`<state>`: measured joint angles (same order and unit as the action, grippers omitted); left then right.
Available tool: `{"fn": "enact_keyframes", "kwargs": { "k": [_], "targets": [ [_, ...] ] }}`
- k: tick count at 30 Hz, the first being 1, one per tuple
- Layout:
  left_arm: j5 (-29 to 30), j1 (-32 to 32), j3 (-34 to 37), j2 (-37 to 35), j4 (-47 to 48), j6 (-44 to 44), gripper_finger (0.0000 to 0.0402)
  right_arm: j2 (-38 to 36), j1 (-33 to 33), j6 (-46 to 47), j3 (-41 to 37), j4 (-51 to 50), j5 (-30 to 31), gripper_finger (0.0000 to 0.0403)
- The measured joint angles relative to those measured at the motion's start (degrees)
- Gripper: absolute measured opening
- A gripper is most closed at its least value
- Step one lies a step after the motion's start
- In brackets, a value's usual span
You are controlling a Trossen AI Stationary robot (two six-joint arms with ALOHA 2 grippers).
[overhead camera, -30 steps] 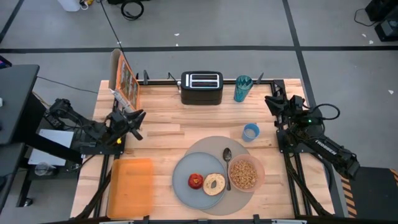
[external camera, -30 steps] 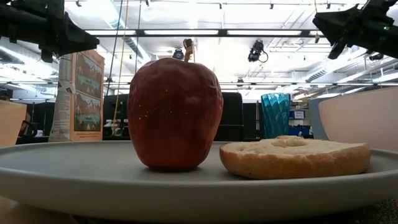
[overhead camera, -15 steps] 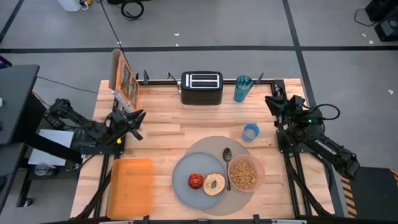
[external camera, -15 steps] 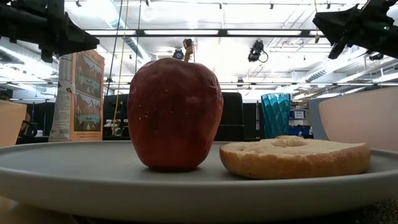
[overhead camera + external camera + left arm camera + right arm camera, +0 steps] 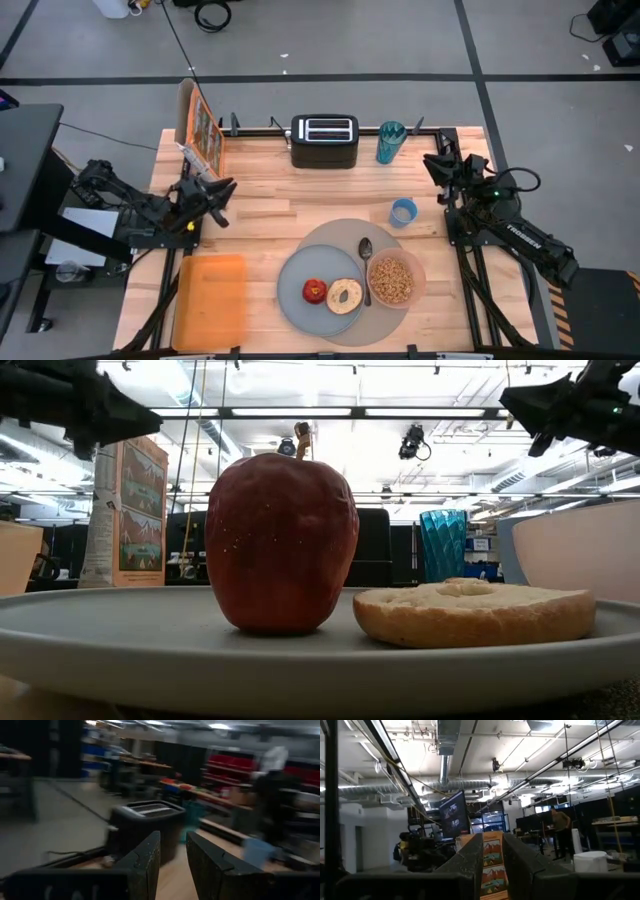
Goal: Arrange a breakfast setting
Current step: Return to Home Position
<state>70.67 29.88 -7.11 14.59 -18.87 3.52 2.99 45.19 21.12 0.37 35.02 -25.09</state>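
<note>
With apple (image 5: 315, 291) and bagel (image 5: 345, 296) on the plate (image 5: 292, 275), the setting looks finished; both narrowly spread claws flank it, empty.

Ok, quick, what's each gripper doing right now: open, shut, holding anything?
Left gripper: open a narrow gap, holding nothing, at the table's left edge.
Right gripper: open a narrow gap, holding nothing, at the table's right edge.

On the table (image 5: 260, 200) the mat (image 5: 330, 235) lies near the front, right of centre. On it the plate (image 5: 292, 285) carries the apple (image 5: 315, 291) left of the bagel (image 5: 345, 296); the spoon (image 5: 365, 258) lies between plate and bowl (image 5: 392, 279). The cup (image 5: 403, 212) stands just beyond the mat. The toaster (image 5: 324, 140) sits at the far edge.
</note>
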Motion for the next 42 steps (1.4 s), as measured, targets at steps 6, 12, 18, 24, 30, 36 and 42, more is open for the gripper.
{"fn": "enact_keyframes", "kwargs": {
  "k": [6,12,18,24,30,36,42],
  "targets": [
    [-13.9,0.0,0.0,0.0,-0.2,-0.2,0.0101,0.0,0.0,-2.9,0.0,-3.5,2.4,0.0078],
    [-14.4,0.0,0.0,0.0,-0.6,-1.3,0.0101,0.0,0.0,-2.8,0.0,-3.6,2.5,0.0078],
    [-14.4,0.0,0.0,0.0,-0.6,-1.0,0.0101,0.0,0.0,-2.8,0.0,-3.6,2.5,0.0078],
    [-14.4,0.0,0.0,0.0,-0.6,-1.0,0.0101,0.0,0.0,-2.8,0.0,-3.6,2.5,0.0078],
    [-14.4,0.0,0.0,0.0,-0.6,-0.9,0.0101,0.0,0.0,-2.9,0.0,-3.6,2.5,0.0078],
    [-14.4,0.0,0.0,0.0,-0.6,-0.9,0.0101,0.0,0.0,-2.9,0.0,-3.6,2.5,0.0078],
    [-14.4,0.0,0.0,0.0,-0.6,-0.9,0.0101,0.0,0.0,-2.9,0.0,-3.6,2.5,0.0078]
  ]
}}
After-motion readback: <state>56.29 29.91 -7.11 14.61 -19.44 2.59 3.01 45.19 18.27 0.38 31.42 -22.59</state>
